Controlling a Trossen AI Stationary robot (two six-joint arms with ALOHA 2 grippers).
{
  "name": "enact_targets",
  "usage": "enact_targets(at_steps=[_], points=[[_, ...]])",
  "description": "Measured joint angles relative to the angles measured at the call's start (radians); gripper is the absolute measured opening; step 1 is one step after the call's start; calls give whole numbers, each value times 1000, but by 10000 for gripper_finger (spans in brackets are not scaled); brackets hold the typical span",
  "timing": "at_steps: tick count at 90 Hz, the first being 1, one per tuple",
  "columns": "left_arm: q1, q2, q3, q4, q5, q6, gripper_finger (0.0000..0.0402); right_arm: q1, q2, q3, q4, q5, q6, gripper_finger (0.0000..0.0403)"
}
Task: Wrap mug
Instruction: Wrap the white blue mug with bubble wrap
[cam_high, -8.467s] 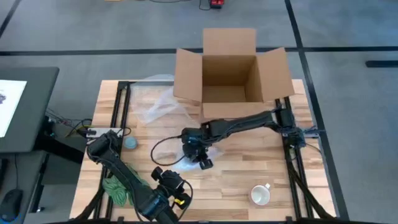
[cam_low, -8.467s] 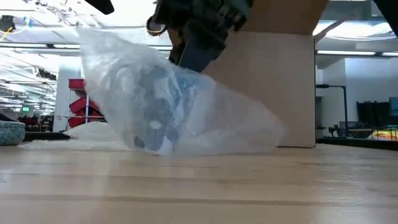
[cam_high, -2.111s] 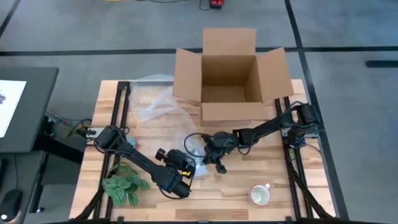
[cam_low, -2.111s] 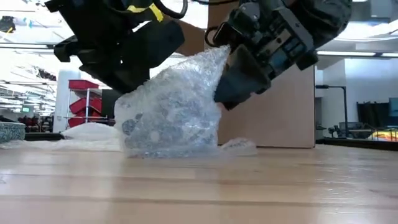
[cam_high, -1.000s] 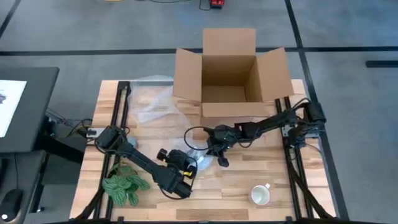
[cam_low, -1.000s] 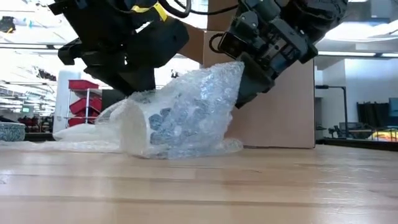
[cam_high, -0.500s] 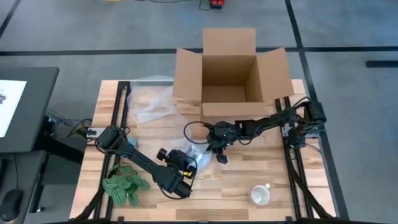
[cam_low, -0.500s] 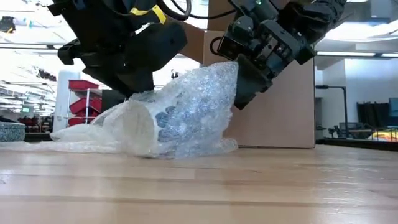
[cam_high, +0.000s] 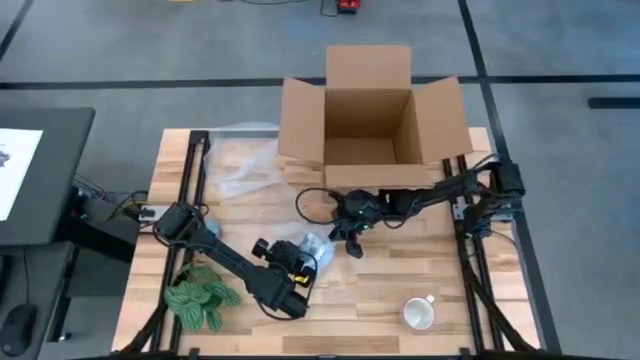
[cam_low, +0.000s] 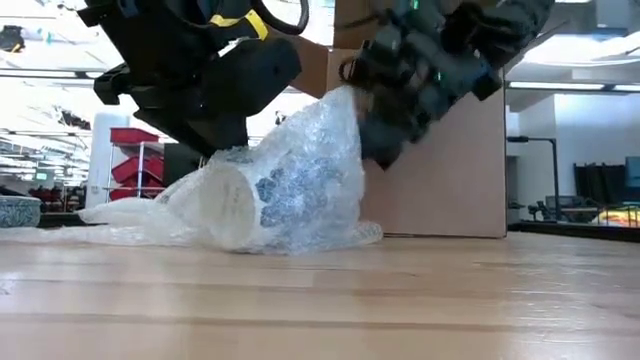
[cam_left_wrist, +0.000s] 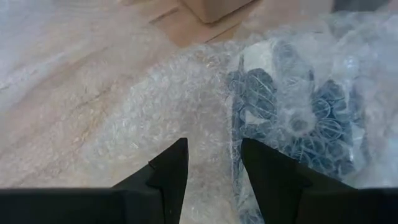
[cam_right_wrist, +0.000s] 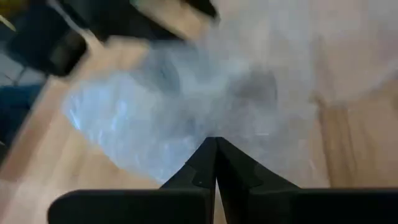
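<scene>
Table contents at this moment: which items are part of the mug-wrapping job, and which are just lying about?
In the job:
- patterned mug, lying on its side
- bubble wrap around it
- right gripper, shut on the bubble wrap
- left gripper, open over the bubble wrap

Lying about:
- open cardboard box
- white mug
- green plant
- spare plastic sheet

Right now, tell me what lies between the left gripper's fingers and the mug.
Only bubble wrap: in the left wrist view it covers the patterned mug ahead of the open left gripper.
</scene>
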Motion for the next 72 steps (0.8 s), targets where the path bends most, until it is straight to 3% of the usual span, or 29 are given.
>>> enact_targets(at_steps=[14, 44, 72], points=[[0, 0, 0, 4, -1, 1, 141, -21, 89, 3, 103, -17, 0, 0], [0, -6, -146, 177, -56, -41, 141, -1, 173, 2, 250, -260, 3, 0], [-3, -3, -162, 227, -62, -29, 141, 99, 140, 2, 229, -252, -27, 0]])
